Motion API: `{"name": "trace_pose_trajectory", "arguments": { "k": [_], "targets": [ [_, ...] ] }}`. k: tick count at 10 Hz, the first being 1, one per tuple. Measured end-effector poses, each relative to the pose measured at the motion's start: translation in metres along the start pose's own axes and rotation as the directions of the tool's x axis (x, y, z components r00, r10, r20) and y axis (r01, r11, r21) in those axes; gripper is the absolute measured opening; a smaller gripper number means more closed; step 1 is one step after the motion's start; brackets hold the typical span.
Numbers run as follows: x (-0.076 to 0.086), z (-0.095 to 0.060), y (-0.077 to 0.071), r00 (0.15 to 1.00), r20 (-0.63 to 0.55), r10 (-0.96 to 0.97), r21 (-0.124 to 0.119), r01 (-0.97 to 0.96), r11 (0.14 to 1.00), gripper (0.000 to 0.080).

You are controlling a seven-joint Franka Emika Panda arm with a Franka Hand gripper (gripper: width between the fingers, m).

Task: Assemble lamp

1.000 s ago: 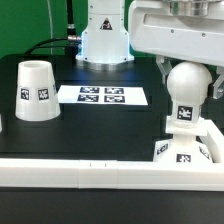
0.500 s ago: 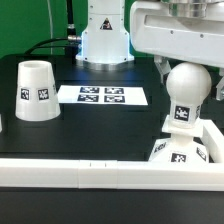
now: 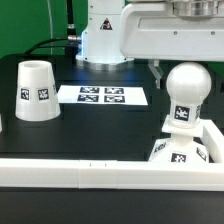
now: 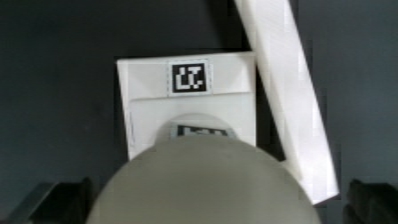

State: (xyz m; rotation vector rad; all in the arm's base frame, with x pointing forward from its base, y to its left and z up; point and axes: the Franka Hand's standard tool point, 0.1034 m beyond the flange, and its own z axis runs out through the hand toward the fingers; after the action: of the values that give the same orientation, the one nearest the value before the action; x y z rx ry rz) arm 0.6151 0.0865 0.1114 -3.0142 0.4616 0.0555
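Note:
The white ball-headed bulb (image 3: 186, 100) stands upright in the flat square base (image 3: 203, 152) at the exterior view's right, by the white rail. My gripper (image 3: 186, 70) is open around the ball head, its fingers apart from it; one dark finger (image 3: 158, 74) shows beside the ball. In the wrist view the bulb (image 4: 196, 180) fills the space between the fingers of the gripper (image 4: 214, 202), above the tagged base (image 4: 178, 95). The tapered shade (image 3: 36, 90) stands alone at the exterior view's left.
The marker board (image 3: 102, 96) lies mid-table. A white rail (image 3: 100, 172) runs along the front and turns back at the right; it also shows in the wrist view (image 4: 288, 90). The arm's white pedestal (image 3: 105, 42) stands behind.
The gripper body has turned in place. The bulb, base and shade have stayed put.

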Motion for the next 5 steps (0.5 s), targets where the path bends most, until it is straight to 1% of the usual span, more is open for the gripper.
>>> {"name": "trace_pose_trajectory", "arguments": {
  "k": [1, 2, 3, 4, 5],
  "targets": [
    [0.001, -0.001, 0.001, 0.998, -0.001, -0.065, 0.001, 0.065, 0.998, 0.0698],
    [-0.001, -0.004, 0.002, 0.997, -0.004, -0.073, 0.003, 0.073, 0.997, 0.0698],
    [-0.008, -0.007, 0.004, 0.997, -0.005, -0.071, 0.006, 0.071, 0.997, 0.0698],
    [-0.017, -0.009, 0.010, 0.996, -0.005, -0.084, 0.003, 0.084, 0.996, 0.0698],
    [-0.025, -0.009, 0.020, 0.993, -0.006, -0.117, 0.000, 0.117, 0.993, 0.0698]
  ]
}}
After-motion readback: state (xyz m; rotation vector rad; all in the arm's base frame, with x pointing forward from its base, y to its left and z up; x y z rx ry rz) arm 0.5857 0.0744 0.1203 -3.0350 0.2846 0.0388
